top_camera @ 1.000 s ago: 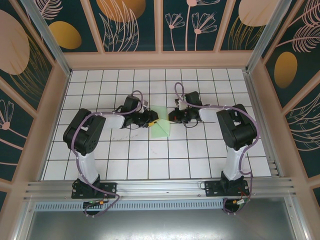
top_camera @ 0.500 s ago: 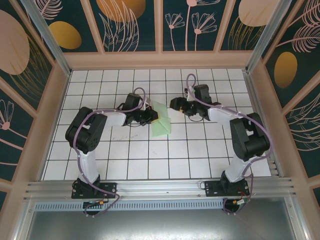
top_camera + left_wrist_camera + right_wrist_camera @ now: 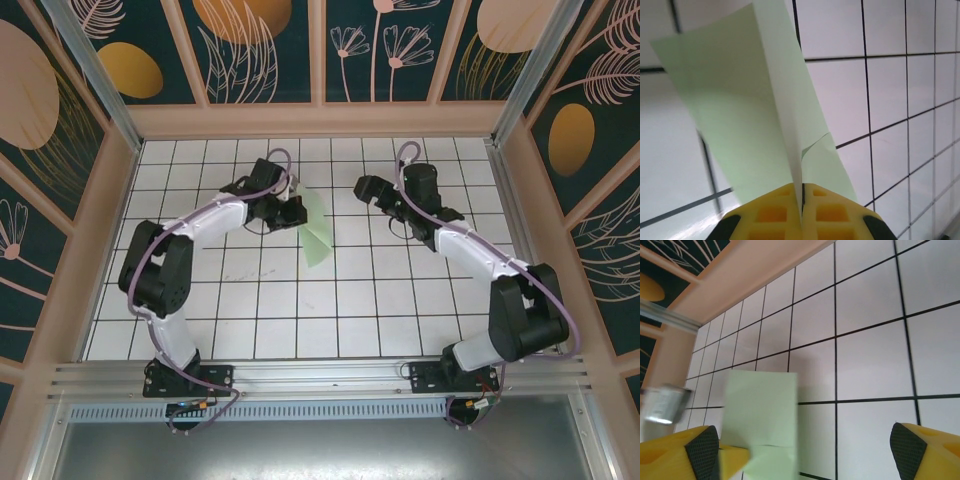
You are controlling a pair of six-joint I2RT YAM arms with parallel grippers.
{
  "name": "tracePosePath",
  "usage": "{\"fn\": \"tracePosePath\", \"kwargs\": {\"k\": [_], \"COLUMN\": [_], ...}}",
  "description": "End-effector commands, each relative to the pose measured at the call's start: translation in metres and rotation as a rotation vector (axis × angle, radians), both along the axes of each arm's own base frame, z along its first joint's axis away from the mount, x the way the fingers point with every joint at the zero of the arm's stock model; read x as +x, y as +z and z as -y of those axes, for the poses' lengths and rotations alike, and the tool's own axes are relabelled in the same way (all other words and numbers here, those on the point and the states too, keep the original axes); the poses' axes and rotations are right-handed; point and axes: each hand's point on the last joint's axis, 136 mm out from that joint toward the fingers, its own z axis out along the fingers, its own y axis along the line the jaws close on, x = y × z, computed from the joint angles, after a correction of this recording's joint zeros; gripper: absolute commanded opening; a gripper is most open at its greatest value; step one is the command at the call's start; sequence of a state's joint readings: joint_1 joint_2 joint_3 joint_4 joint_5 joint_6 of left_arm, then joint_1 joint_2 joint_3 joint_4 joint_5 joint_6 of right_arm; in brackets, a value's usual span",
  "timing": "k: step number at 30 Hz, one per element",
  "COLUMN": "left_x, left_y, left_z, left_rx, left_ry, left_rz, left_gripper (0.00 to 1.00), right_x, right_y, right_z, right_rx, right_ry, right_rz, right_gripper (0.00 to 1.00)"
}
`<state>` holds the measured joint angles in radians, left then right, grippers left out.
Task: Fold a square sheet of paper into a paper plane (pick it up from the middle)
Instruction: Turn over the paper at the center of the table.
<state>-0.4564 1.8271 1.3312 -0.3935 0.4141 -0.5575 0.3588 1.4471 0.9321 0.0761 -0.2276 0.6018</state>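
The square sheet of paper [image 3: 319,232] is pale mint green and folded along a crease into a long narrow shape, not a pointed dart. My left gripper [image 3: 296,215] is shut on its left edge and holds it tilted just above the tiles. In the left wrist view the yellow fingertips [image 3: 770,212] pinch the fold, with my left gripper [image 3: 802,200] closed tight and the sheet [image 3: 740,100] fanning upward. My right gripper [image 3: 363,188] is open, about one tile to the right of the sheet and farther back. In its own view my right gripper [image 3: 805,455] has nothing between its pads, and the sheet [image 3: 762,410] hangs ahead at left.
A white table [image 3: 380,300] with a black grid fills the floor. A tan rim [image 3: 320,122] and patterned walls close it in at the back and sides. An aluminium rail [image 3: 320,375] carries both arm bases at the near edge.
The right gripper has pulled back from the sheet, toward the far right. The left gripper has carried the sheet a little farther from the arm bases.
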Motion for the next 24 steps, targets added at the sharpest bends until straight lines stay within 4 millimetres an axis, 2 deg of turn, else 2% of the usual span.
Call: {"fn": "tracePosePath", "kwargs": {"k": [1,7,13,19,24], "left_x": [-0.008,0.006,0.01,0.018,0.022], "left_y": [0.034,0.063,0.064,0.035,-0.003], "left_z": [-0.038,-0.1,-0.15,-0.165,-0.158], "left_rx": [0.216,0.566,0.907,1.081,1.111], "left_ry": [-0.003,0.112,0.234,0.268,0.236], "left_rz": [0.067,0.167,0.2,0.191,0.182], "left_gripper": [0.04,0.04,0.03,0.03,0.02], "right_x": [-0.006,-0.016,-0.016,-0.007,-0.003], "right_y": [-0.004,-0.009,-0.015,-0.014,-0.014], "right_z": [0.016,0.02,0.024,0.031,0.037], "right_rx": [-0.021,-0.044,-0.047,-0.073,-0.079], "right_ry": [-0.081,-0.073,-0.1,-0.158,-0.22], "right_rz": [-0.013,-0.032,-0.042,-0.066,-0.107], "right_gripper": [0.93,0.94,0.93,0.93,0.92]}}
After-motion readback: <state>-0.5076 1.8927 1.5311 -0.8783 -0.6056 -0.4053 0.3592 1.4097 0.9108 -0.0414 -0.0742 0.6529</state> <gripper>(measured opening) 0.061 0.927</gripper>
